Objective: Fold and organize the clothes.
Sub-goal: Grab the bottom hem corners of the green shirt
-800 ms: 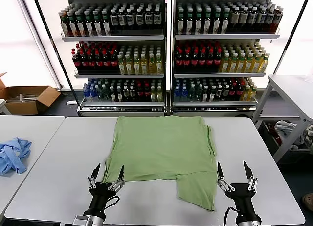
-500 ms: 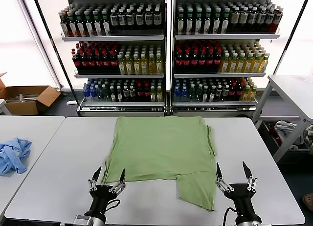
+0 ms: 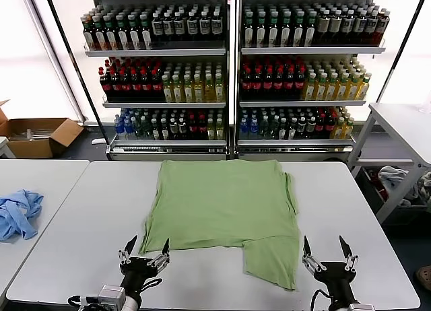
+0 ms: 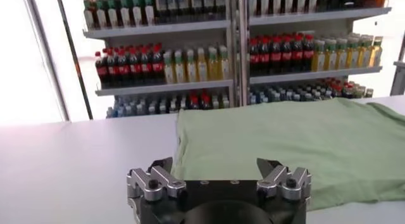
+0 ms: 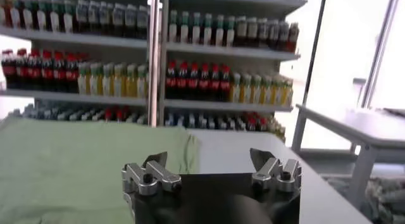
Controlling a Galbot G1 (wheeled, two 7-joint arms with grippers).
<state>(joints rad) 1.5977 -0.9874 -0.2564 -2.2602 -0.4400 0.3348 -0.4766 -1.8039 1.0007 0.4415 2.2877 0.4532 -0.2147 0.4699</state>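
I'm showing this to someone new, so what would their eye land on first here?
Probably the light green shirt spread across the middle of the grey table, one flap hanging toward the near edge. Behind it stand shelves of bottled drinks. At the near edge, the left claw and right claw wait open, holding nothing.

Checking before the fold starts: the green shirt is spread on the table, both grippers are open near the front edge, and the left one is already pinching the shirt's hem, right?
Not quite. In the head view the left gripper is open and clear of the green shirt, holding nothing. The rest stands: the right gripper is open too.
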